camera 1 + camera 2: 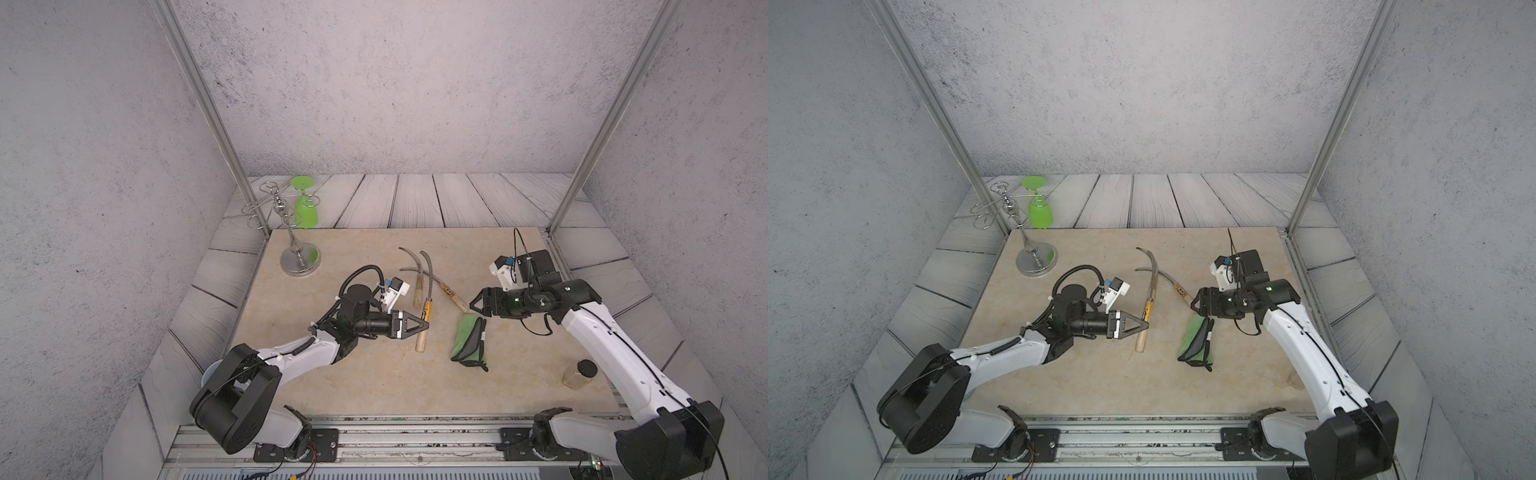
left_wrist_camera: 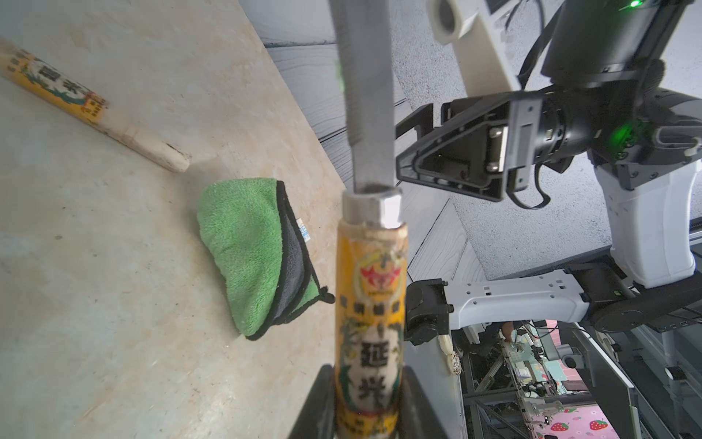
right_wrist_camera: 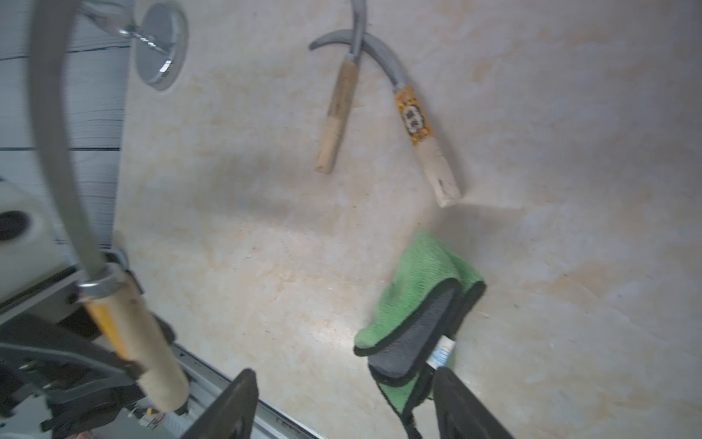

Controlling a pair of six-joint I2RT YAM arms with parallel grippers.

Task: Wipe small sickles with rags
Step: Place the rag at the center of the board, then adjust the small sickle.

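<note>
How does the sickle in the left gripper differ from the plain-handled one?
The gripped sickle has an orange label; the plain sickle is bare wood. The gripped sickle is clamped in the left gripper; the plain sickle lies loose, blade crossing a third sickle. Both have curved grey blades, pale handles.

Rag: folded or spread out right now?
Folded. The green rag lies doubled over on the table, black-trimmed edges stacked, grey inner face showing between the green layers.
</note>
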